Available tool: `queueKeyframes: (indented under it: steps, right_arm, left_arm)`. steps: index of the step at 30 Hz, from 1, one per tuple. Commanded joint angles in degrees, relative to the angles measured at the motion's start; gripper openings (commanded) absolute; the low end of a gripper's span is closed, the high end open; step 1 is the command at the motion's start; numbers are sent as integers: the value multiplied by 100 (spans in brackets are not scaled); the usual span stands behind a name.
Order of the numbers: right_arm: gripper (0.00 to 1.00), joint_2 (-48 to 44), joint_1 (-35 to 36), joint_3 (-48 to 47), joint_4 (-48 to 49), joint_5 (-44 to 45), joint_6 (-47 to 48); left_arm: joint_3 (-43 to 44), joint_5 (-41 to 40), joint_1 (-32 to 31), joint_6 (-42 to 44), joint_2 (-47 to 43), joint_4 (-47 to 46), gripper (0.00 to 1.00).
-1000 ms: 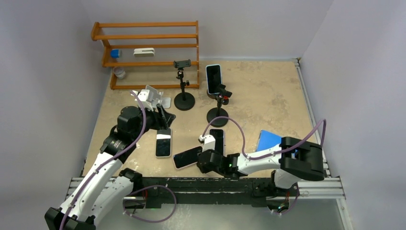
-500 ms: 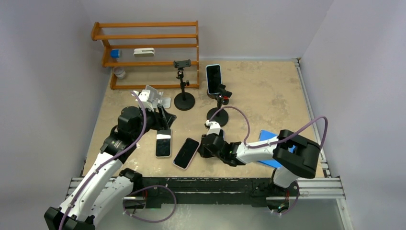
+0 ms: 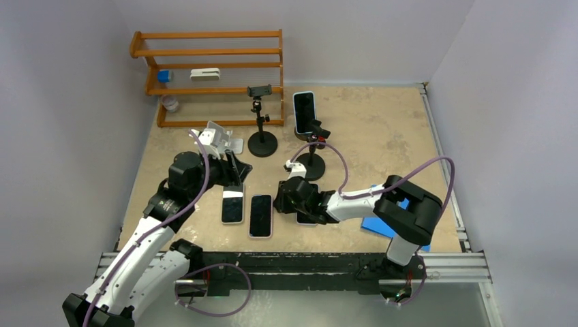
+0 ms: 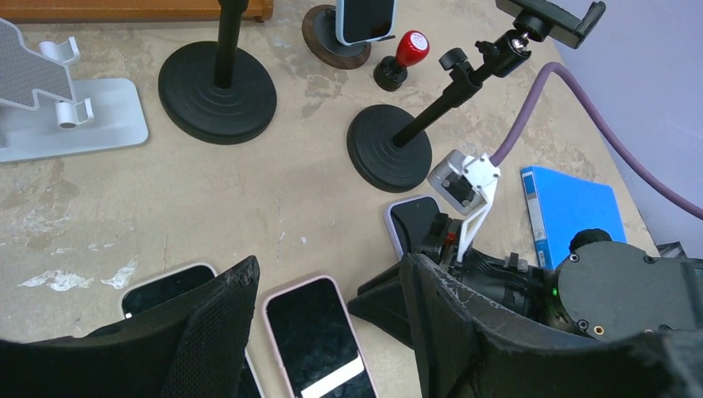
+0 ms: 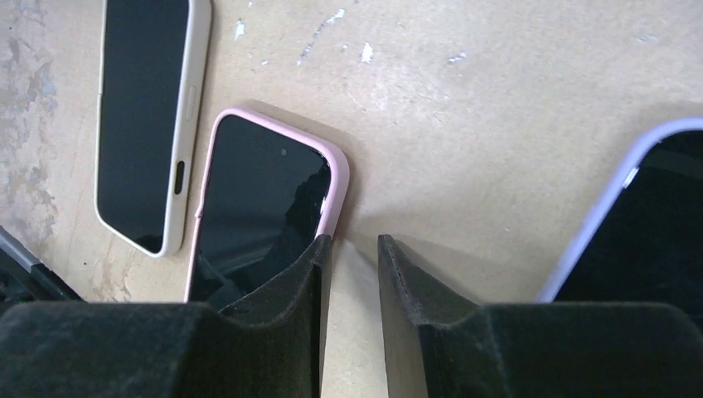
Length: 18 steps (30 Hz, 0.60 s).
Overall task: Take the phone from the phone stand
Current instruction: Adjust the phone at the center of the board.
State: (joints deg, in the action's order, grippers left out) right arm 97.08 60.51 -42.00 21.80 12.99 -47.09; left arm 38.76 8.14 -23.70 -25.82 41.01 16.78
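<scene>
Gently now: spread right pincer (image 5: pixel 354 245) wider, then lift straight up off pink phone (image 5: pixel 257 199), lying flat on counter (image 5: pixel 464 124), off any stand. Barely parted, gripping nothing, one finger overlapping its edge. Left pincer (image 4: pixel 327 274) wide open, empty.

1. We find the left arm (image 3: pixel 146 235) bent upward at the elbow, wrist pitched down.
2. The left gripper (image 4: pixel 332 311) hangs with its fingers (image 4: pixel 217 319) spread wide, nothing between them.
3. The right arm (image 3: pixel 354 204) lies low, reaching leftward.
4. The right gripper (image 5: pixel 352 249) points down, a narrow gap between its pads (image 5: pixel 308 278), gripping nothing.
</scene>
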Motion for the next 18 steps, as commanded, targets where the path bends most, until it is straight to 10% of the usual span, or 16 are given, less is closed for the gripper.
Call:
queueKeyframes:
  steps: [1,8,18]
  right_arm:
    - [30,34,-11,-376,170,-149,165]
    - [35,-1359,-4,15,-516,473,254]
    - [75,-3471,-746,1842,-793,458,-489]
  left_arm:
    - [26,82,-20,113,-48,-301,62]
    - [34,52,-29,113,-106,-286,62]
    - [44,-46,-38,95,-227,-262,62]
